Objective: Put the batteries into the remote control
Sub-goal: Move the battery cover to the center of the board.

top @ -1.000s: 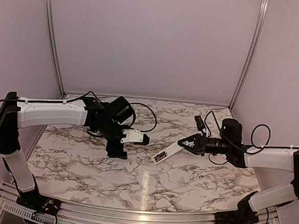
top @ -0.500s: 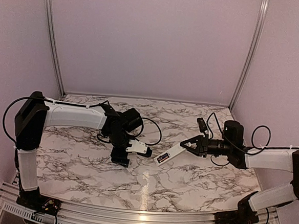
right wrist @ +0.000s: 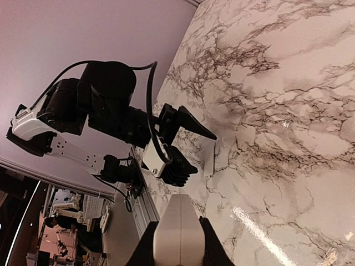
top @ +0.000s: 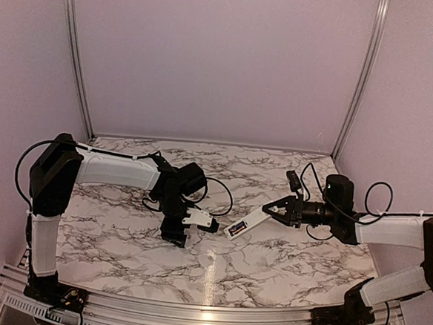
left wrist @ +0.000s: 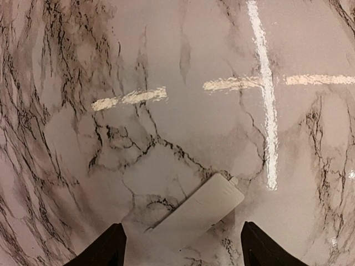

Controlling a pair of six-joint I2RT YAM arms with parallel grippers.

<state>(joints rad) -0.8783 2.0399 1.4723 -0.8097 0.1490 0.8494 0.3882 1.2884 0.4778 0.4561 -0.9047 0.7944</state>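
Since 1 second ago the left gripper (left wrist: 183,239) has come down, and we see it spread open over a white cover (left wrist: 197,213) on the marble table (left wrist: 166,66), while beyond, the right gripper (top: 276,210) clamps the remote control (top: 245,225) by 1 end.

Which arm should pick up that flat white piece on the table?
Left: the left claw, open, hangs straight above the flat white piece; the right claw is shut on the remote control.
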